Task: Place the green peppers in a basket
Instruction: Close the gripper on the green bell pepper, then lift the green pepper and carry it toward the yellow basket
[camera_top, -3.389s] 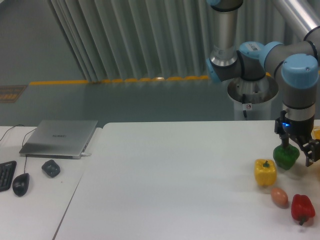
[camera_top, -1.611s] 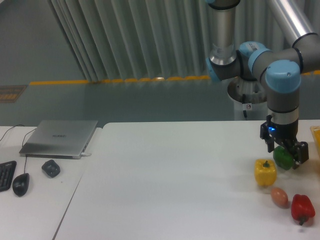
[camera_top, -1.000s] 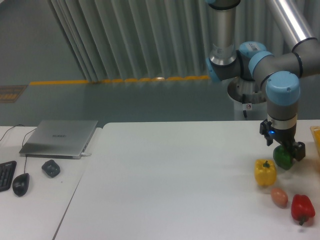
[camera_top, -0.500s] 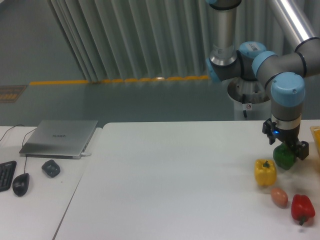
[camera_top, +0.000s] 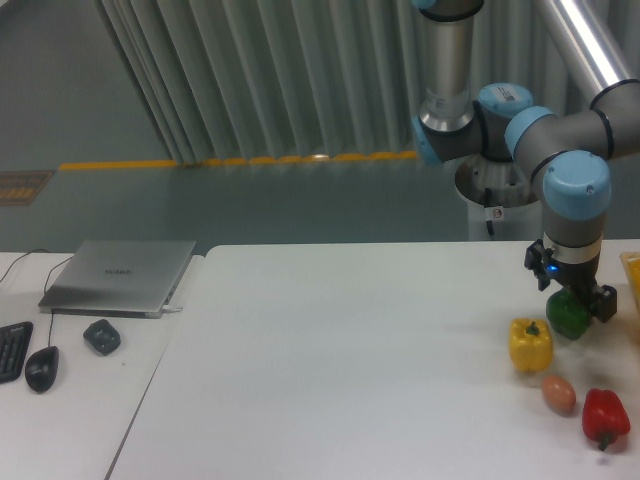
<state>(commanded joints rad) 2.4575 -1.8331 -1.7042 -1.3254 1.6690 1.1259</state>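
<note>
The green pepper (camera_top: 568, 314) is dark and glossy, at the table's right side just behind and right of the yellow pepper. My gripper (camera_top: 570, 306) comes straight down over it, and its black fingers (camera_top: 603, 300) are wide apart, so it is not shut on the pepper. The pepper rests on the table. Only a thin yellow-orange edge of the basket (camera_top: 633, 266) shows at the right border, a little to the right of the gripper.
In front of the gripper stand a yellow bell pepper (camera_top: 530, 343), a brown egg (camera_top: 559, 394) and a red bell pepper (camera_top: 605, 417). A laptop (camera_top: 120, 275), a mouse (camera_top: 41, 368) and a small dark object (camera_top: 102, 336) lie on the left table.
The fingers, still wide apart, have come down toward the green pepper. Over the last second the gripper has shifted slightly to the right.
</note>
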